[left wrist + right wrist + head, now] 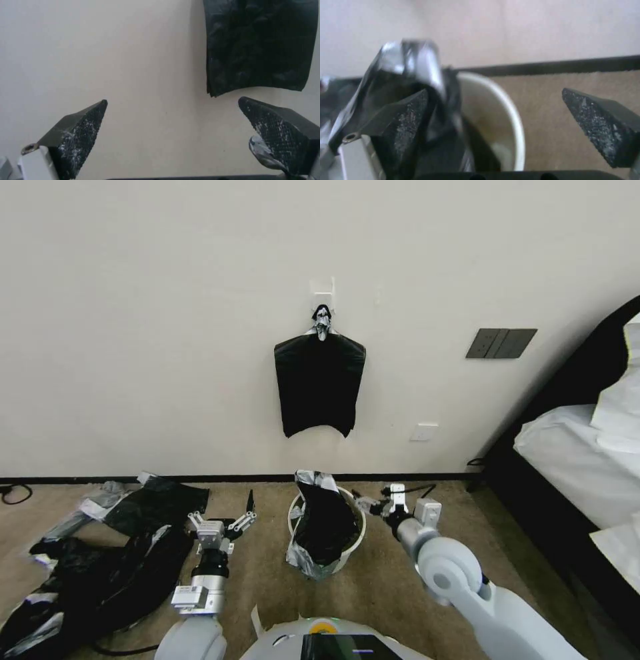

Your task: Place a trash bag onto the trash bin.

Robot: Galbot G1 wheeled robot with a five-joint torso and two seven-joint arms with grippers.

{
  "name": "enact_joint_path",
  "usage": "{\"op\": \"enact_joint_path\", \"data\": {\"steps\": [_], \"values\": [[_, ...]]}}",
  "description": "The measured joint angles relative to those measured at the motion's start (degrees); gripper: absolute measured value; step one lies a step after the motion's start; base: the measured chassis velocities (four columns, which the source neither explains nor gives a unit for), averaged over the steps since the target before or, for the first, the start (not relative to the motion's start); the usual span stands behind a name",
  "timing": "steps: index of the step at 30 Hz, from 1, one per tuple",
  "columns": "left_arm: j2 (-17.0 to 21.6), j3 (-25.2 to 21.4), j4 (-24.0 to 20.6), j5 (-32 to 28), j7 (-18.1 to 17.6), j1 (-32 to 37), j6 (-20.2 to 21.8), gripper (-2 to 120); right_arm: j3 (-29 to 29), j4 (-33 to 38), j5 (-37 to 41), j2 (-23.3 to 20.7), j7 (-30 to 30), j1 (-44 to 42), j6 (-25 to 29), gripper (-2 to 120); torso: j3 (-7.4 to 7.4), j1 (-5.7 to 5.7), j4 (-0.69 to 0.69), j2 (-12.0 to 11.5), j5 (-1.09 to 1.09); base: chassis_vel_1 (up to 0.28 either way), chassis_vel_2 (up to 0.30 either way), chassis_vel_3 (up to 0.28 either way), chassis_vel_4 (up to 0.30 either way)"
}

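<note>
We see the trash bag (325, 523) sitting partly in the trash bin (355, 545) on the carpet (267, 587), its top standing crumpled above the rim and one side spilling over the near edge. Our left end effector (222, 523) hovers just left of the bin, spread wide and holding nothing. Our right end effector (369, 504) sits at the bin's right rim, also spread; one fingertip (408, 117) lies against the bag's folds without gripping them.
</note>
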Motion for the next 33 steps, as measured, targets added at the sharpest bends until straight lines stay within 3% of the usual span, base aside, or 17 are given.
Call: {"op": "enact_joint_path", "data": {"steps": [5, 9, 20, 29, 30, 33], "values": [[0.0, 0.5, 0.0, 0.0, 0.0, -0.7, 0.6, 100, -1.9, -0.4, -3.9, -0.7, -3.6, -1.8, -0.4, 96, 0.0, 0.0, 0.0, 0.0, 0.0, 0.0, 0.0, 0.0, 0.0], [0.1, 0.8, 0.0, 0.0, 0.0, -0.9, 0.7, 100, -4.4, -1.5, -6.5, -1.5, -5.1, -0.7, -0.6, 84, 0.0, 0.0, 0.01, 0.0, 0.01, 0.0, 0.0, 0.0, 0.0], [0.2, 1.2, 0.1, 0.0, 0.0, -0.9, 0.7, 100, -7.5, -4.3, -7.2, -2.8, -5.9, 1.9, -2.3, 39, 0.0, 0.0, 0.01, 0.0, 0.0, 0.0, 0.0, 0.0, 0.0], [0.1, 1.8, 0.3, 0.0, 0.1, -1.3, 0.7, 100, -8.1, -4.2, -5.9, -3.3, -5.7, 2.2, -2.8, 13, 0.0, 0.0, 0.0, 0.0, 0.0, 0.0, 0.0, 0.0, 0.0], [0.1, 1.9, 0.3, 0.0, 0.1, -1.4, 0.7, 100, -8.2, -4.1, -5.3, -3.4, -5.5, 2.5, -3.0, 4, 0.0, 0.0, 0.01, 0.0, 0.0, 0.0, 0.0, 0.0, 0.0], [0.1, 1.9, 0.3, 0.0, 0.1, -1.4, 0.7, 100, -8.2, -3.8, -4.7, -3.5, -5.2, 2.8, -3.2, 0, 0.0, 0.0, 0.01, 0.0, 0.0, 0.0, 0.0, 0.0, 0.0]]}}
